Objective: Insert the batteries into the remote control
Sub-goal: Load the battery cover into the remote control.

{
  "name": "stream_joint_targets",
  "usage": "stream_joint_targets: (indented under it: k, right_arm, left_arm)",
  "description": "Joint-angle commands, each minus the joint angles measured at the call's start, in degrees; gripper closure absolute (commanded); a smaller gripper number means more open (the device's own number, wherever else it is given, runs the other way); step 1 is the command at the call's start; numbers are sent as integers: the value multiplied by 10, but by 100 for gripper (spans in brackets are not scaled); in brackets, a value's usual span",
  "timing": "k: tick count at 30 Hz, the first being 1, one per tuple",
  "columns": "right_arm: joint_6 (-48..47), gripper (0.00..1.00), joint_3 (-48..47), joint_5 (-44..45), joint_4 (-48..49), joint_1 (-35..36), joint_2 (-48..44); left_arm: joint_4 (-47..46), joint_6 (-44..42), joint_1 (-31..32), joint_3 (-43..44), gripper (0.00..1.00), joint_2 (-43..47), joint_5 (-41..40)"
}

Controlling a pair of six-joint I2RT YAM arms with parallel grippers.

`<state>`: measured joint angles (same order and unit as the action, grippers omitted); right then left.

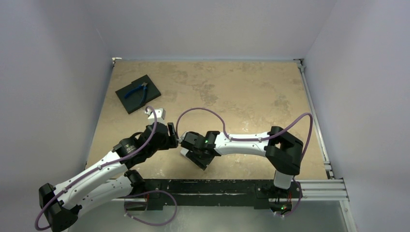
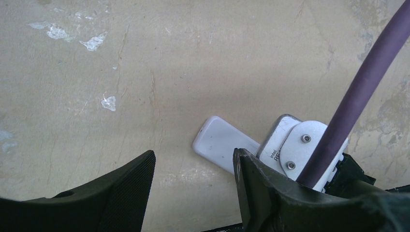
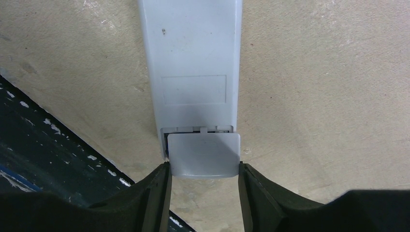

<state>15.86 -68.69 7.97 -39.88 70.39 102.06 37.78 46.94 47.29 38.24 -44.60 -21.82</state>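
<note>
right tool (image 3: 203,193) is clamped on the sides of the remote control (image 3: 193,58) at its battery cover (image 3: 204,157), which sits slid partway out of its slot, while the left tool (image 2: 193,188) hangs with fingers apart and nothing between them, just beside the handset's other end. the remote is a plain white, slightly scuffed slab lying back up on the desk (image 3: 329,72) near its front edge, with a blank rectangular recess mid-back. the only legible writing is "intel" on the silver wrist camera (image 2: 283,140).
</note>
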Motion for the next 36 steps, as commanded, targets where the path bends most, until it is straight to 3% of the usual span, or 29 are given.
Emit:
stream_joint_targets:
  k: [1,36]
  right_arm:
    - [-2,72,-29,1,10,3,8]
    - [-12,72,-54,-18,19,6,22]
  left_arm:
    - [-32,-3,2,1,39,4,15]
    - [-40,-6,2,-2,39,3,20]
